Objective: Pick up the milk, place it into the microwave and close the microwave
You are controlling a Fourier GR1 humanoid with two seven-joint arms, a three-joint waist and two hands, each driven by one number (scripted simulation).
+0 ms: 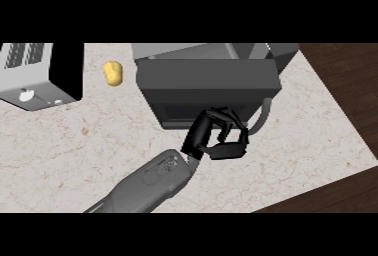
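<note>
Marble counter (66, 150): left hand (218, 137), fingers curled, nothing visibly held, at the microwave (210, 82) door; toaster (37, 75) and potato (112, 73) well beyond-left.

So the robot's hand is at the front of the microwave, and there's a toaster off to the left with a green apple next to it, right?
Nearly. The thing beside the toaster is no green apple: it is a small yellowish potato. The head view shows it between the toaster and the microwave. The hand is indeed at the microwave's front.
</note>
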